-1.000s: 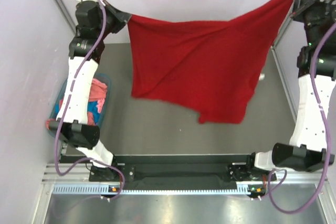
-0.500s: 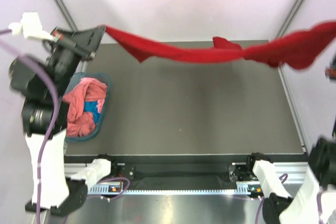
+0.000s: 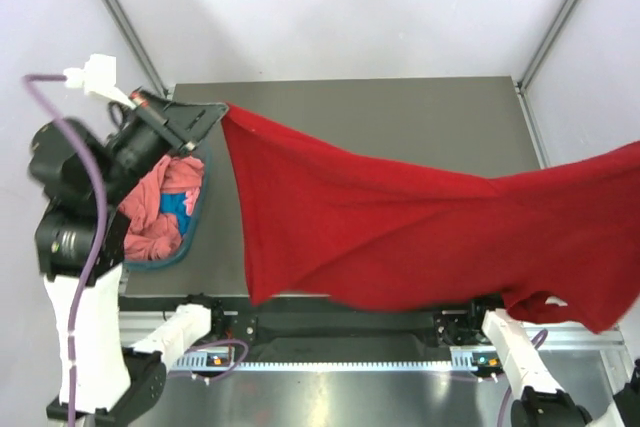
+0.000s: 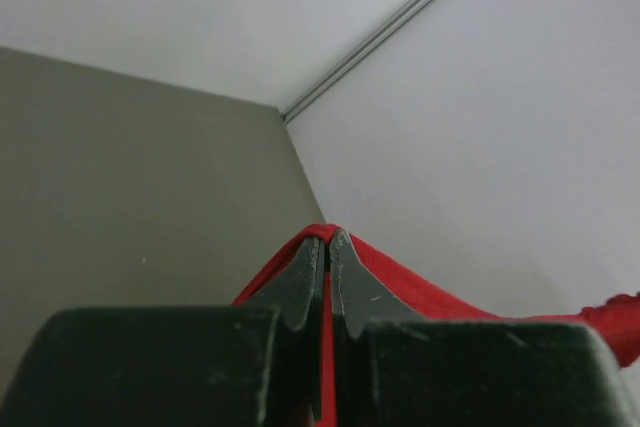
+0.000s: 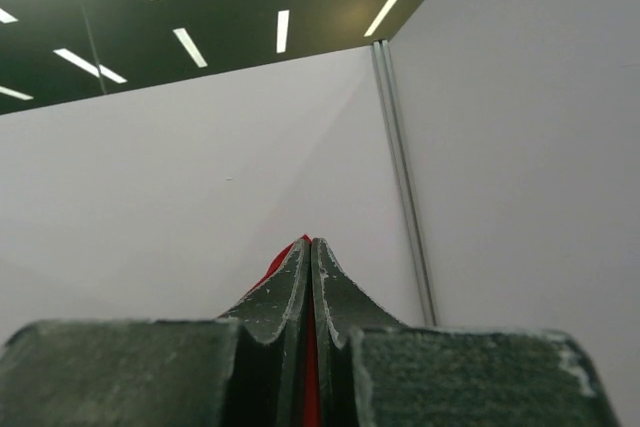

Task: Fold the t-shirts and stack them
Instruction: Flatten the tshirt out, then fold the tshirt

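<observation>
The deep red t-shirt (image 3: 400, 237) billows in the air over the table, stretched from the upper left to the right edge of the top view, with its lower edge reaching the front rail. My left gripper (image 3: 218, 112) is shut on one corner; in the left wrist view its jaws (image 4: 327, 239) pinch red cloth (image 4: 420, 292). The right gripper is outside the top view; in the right wrist view it (image 5: 309, 243) is shut on a sliver of red cloth (image 5: 285, 259), pointing up at a wall. A salmon-pink t-shirt (image 3: 160, 202) lies crumpled in the basket.
A teal plastic basket (image 3: 195, 222) stands at the table's left edge under my left arm, with something blue inside too. The grey table (image 3: 380, 117) has white walls on three sides. A black rail (image 3: 300, 327) runs along the near edge.
The red shirt, stretched in a thin line across the back half a second ago, has swung forward and spread wide over the table. The left gripper came nearer; the right gripper left the top view.
</observation>
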You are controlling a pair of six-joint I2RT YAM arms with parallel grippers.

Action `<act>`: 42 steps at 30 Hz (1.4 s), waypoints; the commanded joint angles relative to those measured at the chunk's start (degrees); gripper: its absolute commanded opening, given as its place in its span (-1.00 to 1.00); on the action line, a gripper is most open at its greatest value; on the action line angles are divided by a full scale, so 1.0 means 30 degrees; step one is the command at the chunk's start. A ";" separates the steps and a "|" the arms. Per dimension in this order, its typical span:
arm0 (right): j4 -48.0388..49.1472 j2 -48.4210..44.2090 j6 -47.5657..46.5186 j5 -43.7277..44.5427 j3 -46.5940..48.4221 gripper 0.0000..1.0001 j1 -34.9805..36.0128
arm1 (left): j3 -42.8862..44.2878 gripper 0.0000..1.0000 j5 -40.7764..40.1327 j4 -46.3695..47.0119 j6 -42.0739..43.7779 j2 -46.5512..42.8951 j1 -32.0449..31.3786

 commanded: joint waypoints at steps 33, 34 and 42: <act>2.1609 2.6328 0.1276 -0.9143 -0.5401 -1.00 -0.0606 | 0.9264 -1.00 0.2763 1.3313 0.0659 2.9008 0.3213; 2.1609 2.6387 0.1306 -0.9143 -0.5372 -1.00 -0.0606 | 0.9235 -1.00 0.2734 1.3314 0.0747 2.9037 0.3213; 1.9004 2.5715 0.1745 -0.7941 -0.6365 -1.00 -0.0956 | 0.9205 -1.00 0.2616 1.2964 0.0952 2.9155 0.3418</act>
